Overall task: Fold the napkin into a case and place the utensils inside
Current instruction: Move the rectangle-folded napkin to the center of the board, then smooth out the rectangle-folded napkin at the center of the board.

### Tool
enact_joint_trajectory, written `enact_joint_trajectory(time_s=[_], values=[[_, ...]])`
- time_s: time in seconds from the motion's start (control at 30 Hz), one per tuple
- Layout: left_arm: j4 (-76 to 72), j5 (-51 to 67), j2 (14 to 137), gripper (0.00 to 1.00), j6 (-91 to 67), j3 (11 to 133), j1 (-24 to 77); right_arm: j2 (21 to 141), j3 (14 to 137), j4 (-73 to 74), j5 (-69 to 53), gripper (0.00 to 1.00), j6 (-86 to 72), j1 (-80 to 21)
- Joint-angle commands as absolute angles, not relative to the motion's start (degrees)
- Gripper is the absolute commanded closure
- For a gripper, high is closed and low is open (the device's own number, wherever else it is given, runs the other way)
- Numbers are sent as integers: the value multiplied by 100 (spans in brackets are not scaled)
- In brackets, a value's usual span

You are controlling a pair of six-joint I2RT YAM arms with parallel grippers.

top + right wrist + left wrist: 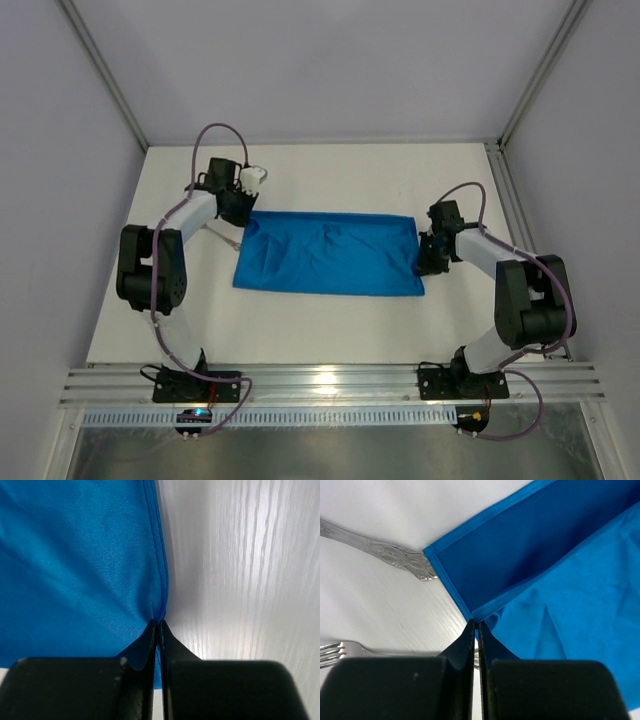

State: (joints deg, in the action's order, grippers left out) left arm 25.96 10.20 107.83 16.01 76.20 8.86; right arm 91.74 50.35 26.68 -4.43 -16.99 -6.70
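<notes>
Bright, even light fills the overhead view, shadows soft, with glare on the rail (325, 378) at bottom centre. In the wrist views the left tool (476, 626) and right tool (157, 625) are dark and blurred, the napkin (75, 555) sharp, the tabletop (240, 555) streaked with sheen.

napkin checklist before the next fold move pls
1. left fingers shut on the napkin corner: ok
2. right fingers shut on its right hem: ok
3. napkin lying flat on the table: not ok, the left fingers hold a corner up
4. fork clear of the cloth: cannot tell, its shaft runs behind the fingers
5. ornate handle clear of the cloth: not ok, its end meets the hem
</notes>
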Motion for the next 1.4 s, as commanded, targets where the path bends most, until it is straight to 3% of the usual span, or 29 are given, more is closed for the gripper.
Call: enact_joint_trajectory(time_s=[0.0, 0.2, 0.23, 0.27, 0.3, 0.37, 0.43, 0.63, 1.1, 1.37], values=[[2776, 1607, 10187, 100, 1775, 7506, 888, 8545, 4650, 3207, -668, 96, -1617, -703], [3435, 1898, 10265, 100, 1916, 7918, 1019, 7647, 4421, 3954, -773, 96, -1652, -668], [3611, 1890, 10327, 100, 1951, 8049, 1037, 7586, 4543, 4068, -756, 75, -1678, -668], [3656, 1864, 10397, 100, 2003, 8103, 1046, 7594, 4631, 4104, -721, 65, -1679, -668], [3682, 1785, 10528, 100, 2047, 8164, 1046, 7602, 4754, 4113, -660, 59, -1670, -668], [3674, 1557, 10669, 100, 2057, 8322, 1046, 7742, 5140, 3956, -406, 56, -1618, -668], [3683, 1494, 10854, 100, 2074, 8454, 1046, 7970, 5569, 3640, -308, 57, -1539, -633], [3665, 1407, 11021, 100, 2100, 8604, 1046, 9587, 6712, 3147, 193, 73, -1038, -615], [3595, 1310, 11171, 100, 2189, 8490, 1046, 10687, 7234, 2909, 203, 67, -747, -615], [3560, 1283, 11215, 100, 2162, 8464, 1046, 10819, 7189, 2856, -220, 94, -809, -624]])
